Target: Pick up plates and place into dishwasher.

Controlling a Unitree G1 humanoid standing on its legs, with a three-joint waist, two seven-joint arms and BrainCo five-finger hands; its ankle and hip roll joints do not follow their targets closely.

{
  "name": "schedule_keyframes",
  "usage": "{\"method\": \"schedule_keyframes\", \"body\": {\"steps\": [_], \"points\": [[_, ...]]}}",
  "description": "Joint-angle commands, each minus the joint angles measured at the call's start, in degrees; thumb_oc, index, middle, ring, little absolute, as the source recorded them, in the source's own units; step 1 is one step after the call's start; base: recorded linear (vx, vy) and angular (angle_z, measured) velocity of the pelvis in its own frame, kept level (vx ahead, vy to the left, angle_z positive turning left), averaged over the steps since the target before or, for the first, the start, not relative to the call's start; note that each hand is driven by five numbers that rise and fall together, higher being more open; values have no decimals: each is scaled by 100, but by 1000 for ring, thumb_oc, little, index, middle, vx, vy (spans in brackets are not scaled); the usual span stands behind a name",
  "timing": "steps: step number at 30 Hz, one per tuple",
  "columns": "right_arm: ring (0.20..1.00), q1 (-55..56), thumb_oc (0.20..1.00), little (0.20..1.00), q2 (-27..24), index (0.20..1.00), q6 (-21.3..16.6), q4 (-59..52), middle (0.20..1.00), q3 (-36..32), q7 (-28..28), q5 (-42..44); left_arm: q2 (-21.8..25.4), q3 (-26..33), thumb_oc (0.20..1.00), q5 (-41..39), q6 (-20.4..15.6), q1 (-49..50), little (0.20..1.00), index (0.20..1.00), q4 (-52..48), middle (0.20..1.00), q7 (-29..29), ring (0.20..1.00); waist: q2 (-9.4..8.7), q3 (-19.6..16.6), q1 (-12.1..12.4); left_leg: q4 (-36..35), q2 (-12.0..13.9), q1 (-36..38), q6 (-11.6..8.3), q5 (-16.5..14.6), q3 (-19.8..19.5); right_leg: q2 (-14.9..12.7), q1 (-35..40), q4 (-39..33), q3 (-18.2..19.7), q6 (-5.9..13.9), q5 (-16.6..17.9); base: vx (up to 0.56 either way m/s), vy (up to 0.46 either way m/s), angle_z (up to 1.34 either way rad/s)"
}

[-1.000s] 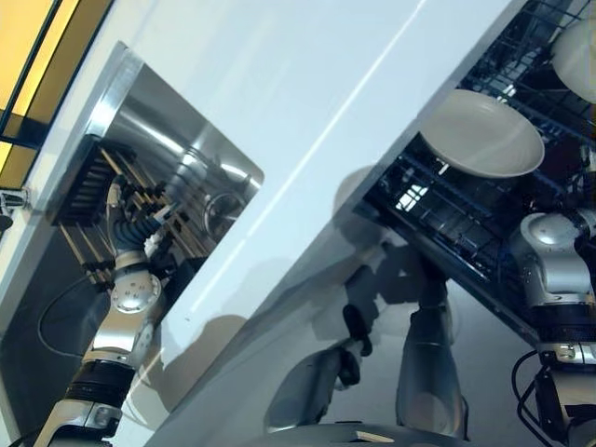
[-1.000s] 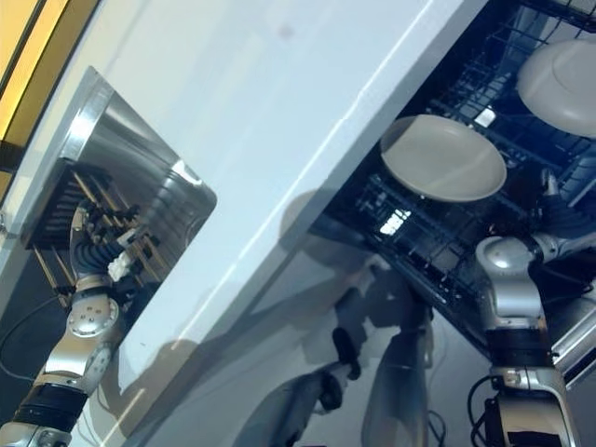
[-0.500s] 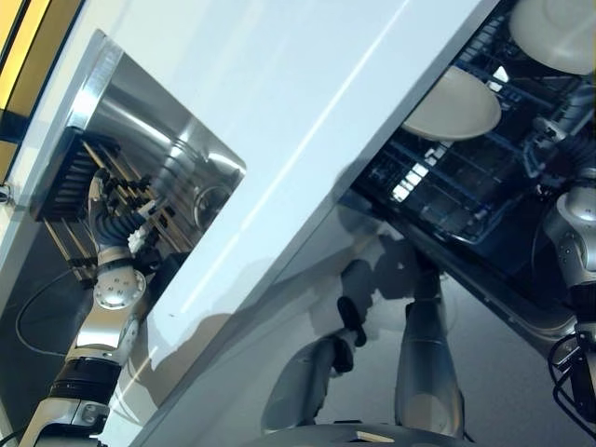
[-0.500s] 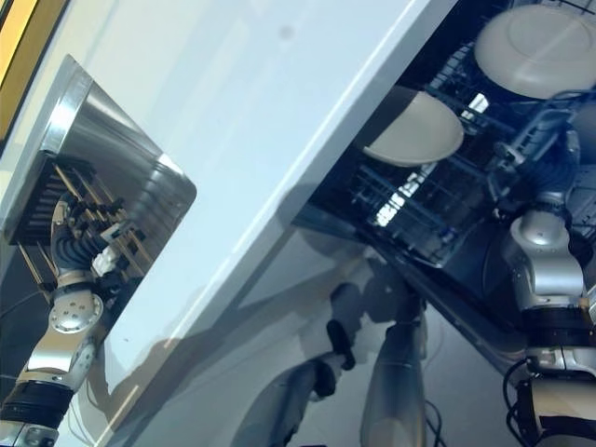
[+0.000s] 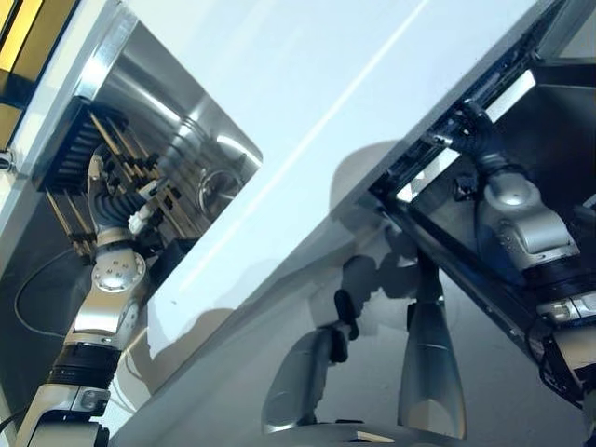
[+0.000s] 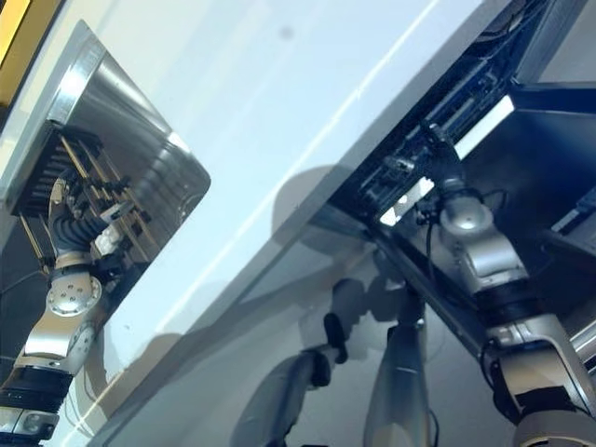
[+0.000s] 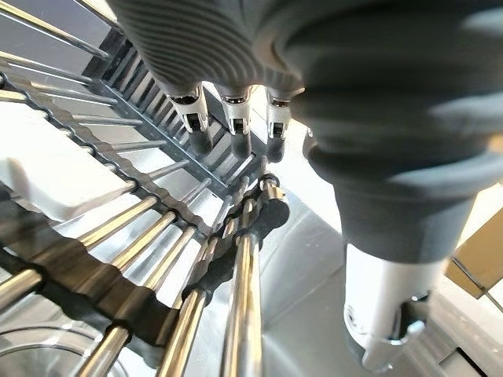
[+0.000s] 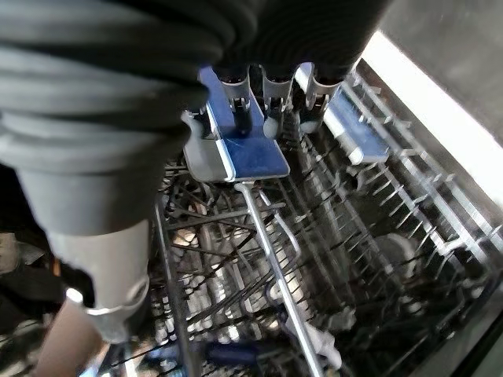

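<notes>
White, glossy counter (image 5: 307, 121) runs between our two arms, with a stainless steel sink (image 5: 177, 140) cut into it on our left. Our left hand (image 5: 119, 200) reaches into that sink over a dark-framed drying rack of chrome rods (image 7: 157, 259); in the left wrist view its fingers (image 7: 236, 118) extend fairly straight just above the rods and hold nothing. On our right, the right hand (image 6: 430, 149) is pushed in under the counter edge into the dishwasher's dark wire rack (image 8: 330, 259). In the right wrist view its fingers (image 8: 271, 106) hang loosely straight over a blue and white plastic clip (image 8: 244, 145) on the rack, gripping nothing. We cannot make out any plate in these views: the rack's tines below the right hand stand bare.
</notes>
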Motion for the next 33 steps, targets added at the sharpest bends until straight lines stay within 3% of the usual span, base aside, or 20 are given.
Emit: {"method": "schedule_keyframes", "body": {"steps": [1, 7, 15, 23, 27, 33], "points": [[1000, -1773, 1000, 1000, 930, 1000, -382, -731, 1000, 789, 743, 44, -455, -704, 1000, 8, -139, 269, 1000, 1000, 252, 1000, -102, 1000, -524, 633, 596, -100, -443, -575, 479, 566, -62, 256, 288, 434, -284, -100, -1242, -6, -34, -3], [1000, -1879, 1000, 1000, 1023, 1000, -527, -716, 1000, 1002, 728, 132, -280, -591, 1000, -5, -46, 203, 1000, 1000, 269, 1000, -251, 1000, -740, 633, 726, -119, -389, -281, 500, 492, -119, 262, 697, 329, -473, -85, -1235, -20, -35, 7], [1000, -1074, 1000, 1000, 931, 1000, -690, -650, 1000, 736, 502, 143, -24, -341, 1000, 36, 116, 25, 1000, 1000, 455, 1000, -445, 1000, -1236, 633, 661, -181, -280, 362, 628, 376, 39, 322, 1470, 38, -579, -67, -1058, -66, -37, 14], [1000, 654, 1000, 1000, 722, 1000, -725, -1266, 1000, -52, 356, -392, -157, -322, 1000, 420, 324, 43, 1000, 1000, 786, 1000, -593, 1000, -1780, -150, 408, -687, -213, 1411, 705, 177, 327, 356, 2458, -499, -400, 122, -902, 51, -8, 18], [1000, 1546, 1000, 1000, 606, 1000, -623, -1611, 1000, -550, 388, -752, -396, -252, 1000, 706, 340, 310, 1000, 1000, 879, 1000, -662, 1000, -1960, -675, 275, -861, -234, 1849, 743, 64, 412, 424, 2870, -683, -300, 184, -896, 108, 7, 12], [1000, 2667, 1000, 1000, 324, 1000, -428, -1925, 1000, -1319, 592, -1117, -641, -63, 1000, 997, 280, 685, 1000, 1000, 997, 1000, -951, 1000, -2077, -1328, 114, -1016, -227, 2409, 776, -78, 516, 514, 3333, -755, -210, 208, -968, 93, 31, 2]]}}
